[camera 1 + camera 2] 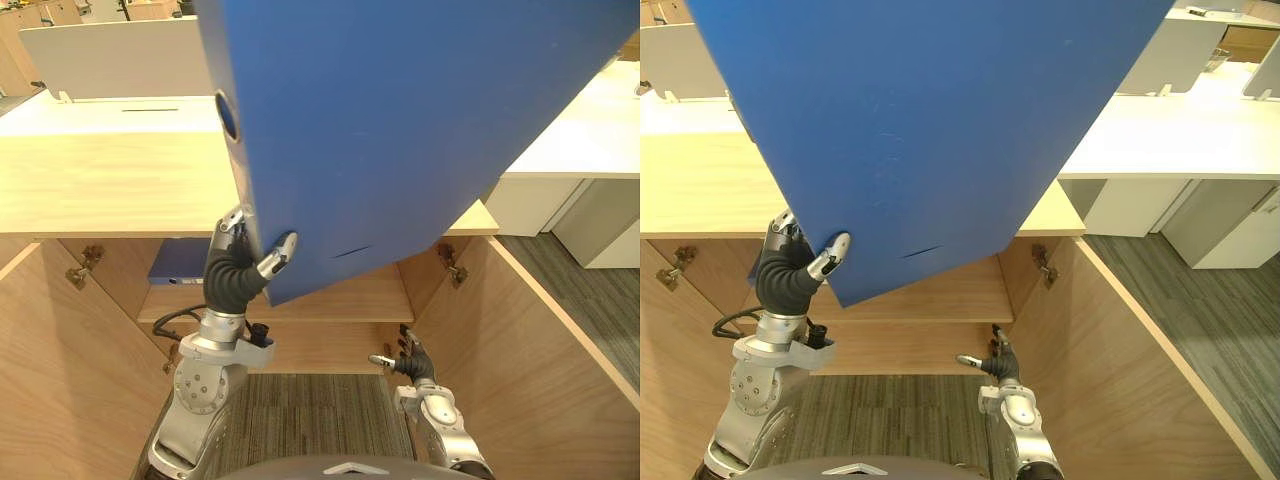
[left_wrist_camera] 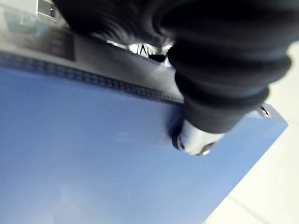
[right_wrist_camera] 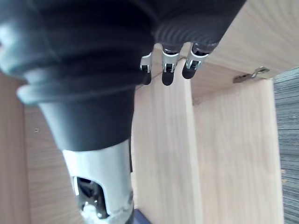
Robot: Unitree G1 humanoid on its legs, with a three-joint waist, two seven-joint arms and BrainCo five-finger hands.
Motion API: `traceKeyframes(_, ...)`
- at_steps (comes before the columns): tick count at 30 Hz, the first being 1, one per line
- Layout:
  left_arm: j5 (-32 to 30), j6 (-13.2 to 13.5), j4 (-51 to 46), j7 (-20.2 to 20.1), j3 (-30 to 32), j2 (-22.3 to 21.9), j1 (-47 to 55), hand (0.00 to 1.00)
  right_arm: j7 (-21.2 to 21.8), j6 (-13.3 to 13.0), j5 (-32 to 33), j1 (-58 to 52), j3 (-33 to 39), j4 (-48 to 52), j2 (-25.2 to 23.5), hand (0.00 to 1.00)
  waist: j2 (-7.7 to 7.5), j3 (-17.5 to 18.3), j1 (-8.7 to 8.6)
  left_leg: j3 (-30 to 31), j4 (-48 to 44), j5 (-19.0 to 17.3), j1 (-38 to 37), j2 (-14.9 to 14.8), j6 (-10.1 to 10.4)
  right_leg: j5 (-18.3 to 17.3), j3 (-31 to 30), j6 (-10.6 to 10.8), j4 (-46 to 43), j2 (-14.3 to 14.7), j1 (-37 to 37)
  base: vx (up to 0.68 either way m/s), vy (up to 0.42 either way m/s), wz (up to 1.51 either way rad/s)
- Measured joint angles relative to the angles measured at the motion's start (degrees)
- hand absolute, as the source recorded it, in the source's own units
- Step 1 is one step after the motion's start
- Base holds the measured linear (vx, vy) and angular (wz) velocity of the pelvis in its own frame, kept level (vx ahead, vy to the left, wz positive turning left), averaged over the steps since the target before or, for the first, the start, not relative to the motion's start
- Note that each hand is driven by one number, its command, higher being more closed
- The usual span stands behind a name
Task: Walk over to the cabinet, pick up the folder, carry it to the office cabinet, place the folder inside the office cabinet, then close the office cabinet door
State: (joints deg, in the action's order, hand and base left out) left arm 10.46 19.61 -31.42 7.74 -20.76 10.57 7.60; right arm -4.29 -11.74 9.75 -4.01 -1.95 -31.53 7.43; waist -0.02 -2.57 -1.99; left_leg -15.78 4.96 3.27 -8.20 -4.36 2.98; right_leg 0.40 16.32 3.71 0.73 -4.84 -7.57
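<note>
Seen from my head, my left hand (image 1: 243,265) clamps the blue folder (image 1: 400,130) by its lower corner, above the open office cabinet (image 1: 100,190). My left wrist view shows the thumb on its cover. In the right wrist view, my right hand (image 1: 408,362), low by the cabinet's right door, seems relaxed and empty.

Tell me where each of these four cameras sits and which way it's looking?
Left eye view: on the head, looking down at the blue folder held by the left hand before the open cabinet; both arms show.
Right eye view: beside it, sharing that scene; right hand hangs low, open.
Left wrist view: on the left wrist, close against the folder; the hand's cover shows.
Right wrist view: on the right wrist, facing the cabinet's wooden inside past its fingers.
</note>
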Motion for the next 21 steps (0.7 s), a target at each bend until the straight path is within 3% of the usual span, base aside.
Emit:
traceKeyframes(3,3.3,-0.4,-0.1,-1.8,1.0,-0.1,1.2,1.0,0.0,-0.3,-0.6,0.0,0.4,5.0,0.0,0.0,-0.04,0.0,0.06,-0.2,0.0,0.2,0.2,0.0,0.0,0.2,-0.2,0.0,0.0,0.0,0.5,0.01,0.0,-0.03)
traceKeyframes(10,2.7,-0.7,-0.1,-3.2,4.4,-0.3,3.0,1.0,0.1,-1.6,-1.1,-0.2,0.6,17.6,0.1,0.0,-0.34,-0.7,0.04,-1.2,0.0,0.1,-0.2,-0.1,0.0,0.5,-1.3,-0.1,0.1,0.1,0.7,0.01,0.003,-0.08)
traceKeyframes(14,-0.6,-0.7,-0.1,-3.1,6.5,-0.3,3.0,1.0,0.8,-3.6,-0.9,-2.0,0.8,27.9,0.2,0.0,-0.65,-1.6,-0.16,-1.6,0.0,0.1,-0.4,0.0,-0.1,0.6,-1.6,-0.1,0.1,0.1,0.7,0.0,0.002,-0.05)
traceKeyframes(21,-6.4,-0.7,0.1,-3.0,8.8,0.1,3.1,1.0,5.7,-6.0,1.8,-5.0,1.1,40.7,2.1,0.0,-0.98,-2.1,-0.69,-3.3,0.0,-0.5,-0.7,-0.1,-0.1,0.8,-3.3,0.0,0.2,0.2,1.5,0.02,0.003,-0.12)
